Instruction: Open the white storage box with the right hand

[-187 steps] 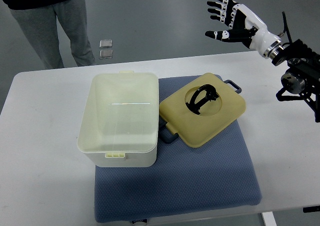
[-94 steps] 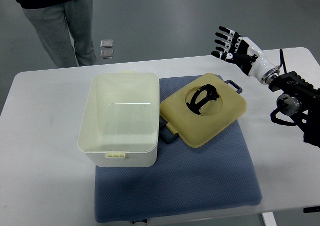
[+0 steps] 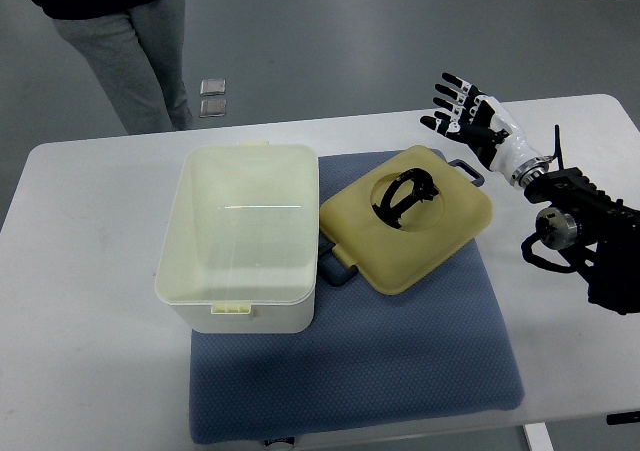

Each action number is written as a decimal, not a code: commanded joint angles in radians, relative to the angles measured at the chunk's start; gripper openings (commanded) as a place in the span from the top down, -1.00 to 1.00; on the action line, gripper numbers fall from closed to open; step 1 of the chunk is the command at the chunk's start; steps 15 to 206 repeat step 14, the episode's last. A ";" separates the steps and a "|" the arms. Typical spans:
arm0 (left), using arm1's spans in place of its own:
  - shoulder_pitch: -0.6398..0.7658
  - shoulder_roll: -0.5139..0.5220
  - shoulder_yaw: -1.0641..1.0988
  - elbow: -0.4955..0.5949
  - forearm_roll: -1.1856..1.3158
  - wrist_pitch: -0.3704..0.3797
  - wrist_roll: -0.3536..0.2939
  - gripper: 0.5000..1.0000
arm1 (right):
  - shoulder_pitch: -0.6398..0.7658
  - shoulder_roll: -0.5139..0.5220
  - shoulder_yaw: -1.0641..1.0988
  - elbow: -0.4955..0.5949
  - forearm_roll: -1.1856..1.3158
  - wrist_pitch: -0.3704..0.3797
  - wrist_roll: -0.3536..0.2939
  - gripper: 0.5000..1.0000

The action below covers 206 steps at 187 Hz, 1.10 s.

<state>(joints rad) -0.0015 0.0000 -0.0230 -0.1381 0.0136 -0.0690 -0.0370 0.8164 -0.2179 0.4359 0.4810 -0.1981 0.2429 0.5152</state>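
Observation:
The white storage box (image 3: pixel 242 236) stands closed on the left part of the blue mat (image 3: pixel 400 361), and its inside is hidden. A pan under a yellow lid (image 3: pixel 405 229) with a black handle (image 3: pixel 402 197) stands on the mat just right of the box, tilted askew. My right hand (image 3: pixel 465 114) hovers past the pan's far right corner, fingers spread and holding nothing. Its black forearm (image 3: pixel 580 233) comes in from the right edge. The left arm does not show.
A white table (image 3: pixel 90 301) carries the mat. A person in grey trousers (image 3: pixel 130 46) stands beyond the table's far left edge. Two small clear packets (image 3: pixel 211 98) lie on the floor behind the table.
My right hand has come down and moved left toward the pan's far right corner, still spread. The box and pan have not moved. The person shifted slightly.

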 commanded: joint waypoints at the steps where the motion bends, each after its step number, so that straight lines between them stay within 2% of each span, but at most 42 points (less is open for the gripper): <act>1: 0.000 0.000 0.000 0.000 0.000 -0.002 0.000 -1.00 | 0.000 -0.001 0.001 -0.001 0.000 -0.022 -0.001 -0.70; 14: 0.000 0.000 0.000 0.000 -0.001 0.000 0.000 -1.00 | 0.000 -0.001 0.000 -0.001 0.000 -0.043 0.000 -0.70; 206: 0.000 0.000 0.000 0.000 -0.001 0.000 0.000 -1.00 | 0.000 -0.001 0.000 -0.001 0.000 -0.043 0.000 -0.70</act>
